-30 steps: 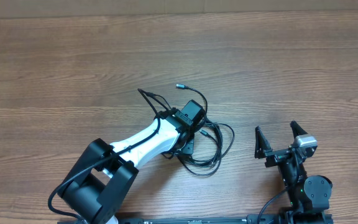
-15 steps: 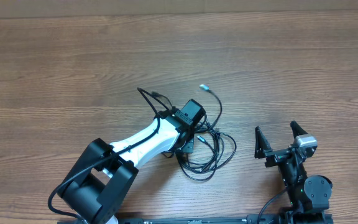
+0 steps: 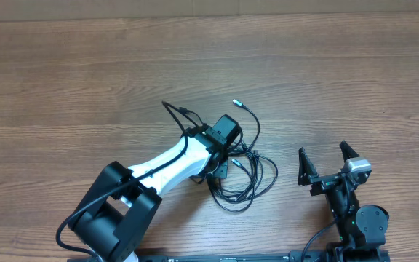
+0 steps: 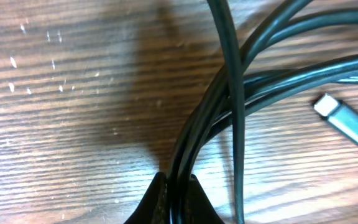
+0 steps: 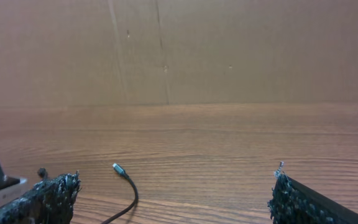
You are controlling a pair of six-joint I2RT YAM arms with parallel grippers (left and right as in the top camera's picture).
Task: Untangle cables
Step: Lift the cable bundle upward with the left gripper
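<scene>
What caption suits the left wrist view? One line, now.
Left gripper shut on a bundle of black cables on the wooden table, silvery plug nearby.

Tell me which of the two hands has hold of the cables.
The left hand: its fingertips are pinched shut on a bundle of the cables. The right hand stands wide open off to the side, touching no cable.

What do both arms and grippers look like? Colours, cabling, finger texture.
Left arm: white link between bulky black joints, black cable along it, boxy black wrist. Left gripper: dark pointed tips. Right arm: all black, silver-grey wrist module. Right gripper: tapered black fingers with rough, grainy surfaces.
</scene>
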